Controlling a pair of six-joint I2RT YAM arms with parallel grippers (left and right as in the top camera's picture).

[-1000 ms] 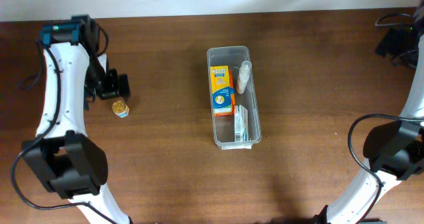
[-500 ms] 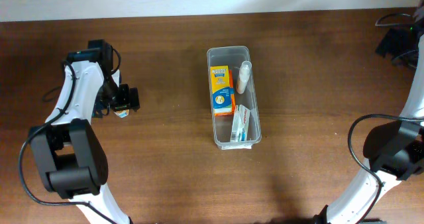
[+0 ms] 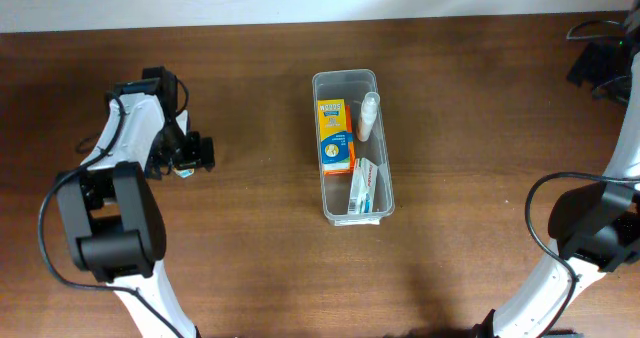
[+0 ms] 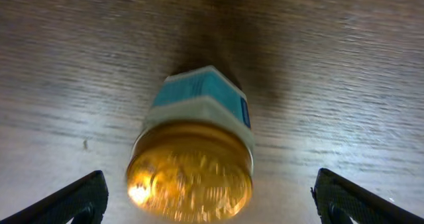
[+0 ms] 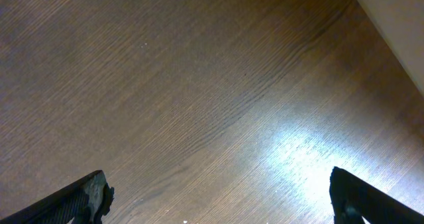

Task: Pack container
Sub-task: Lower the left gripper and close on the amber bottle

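Note:
The container [image 3: 345,75] is a long clear plastic bin at the table's middle. It holds an orange box [image 3: 335,133], a white bottle [image 3: 369,115] and a white carton [image 3: 363,188]. A small jar with a gold lid and teal-and-white label [image 4: 192,154] lies on the wood at the left. It is mostly hidden under my left gripper in the overhead view [image 3: 183,172]. My left gripper [image 3: 186,156] is open, its fingertips [image 4: 209,201] on either side of the jar's lid without touching it. My right gripper [image 5: 215,197] is open and empty above bare wood.
The right arm reaches in from the front edge and up along the right edge, and its gripper hovers at the far right corner. A white wall runs along the back edge of the brown wooden table [image 3: 480,128].
My left gripper has moved down and slightly right, to directly over the jar. The container and the right arm have not moved.

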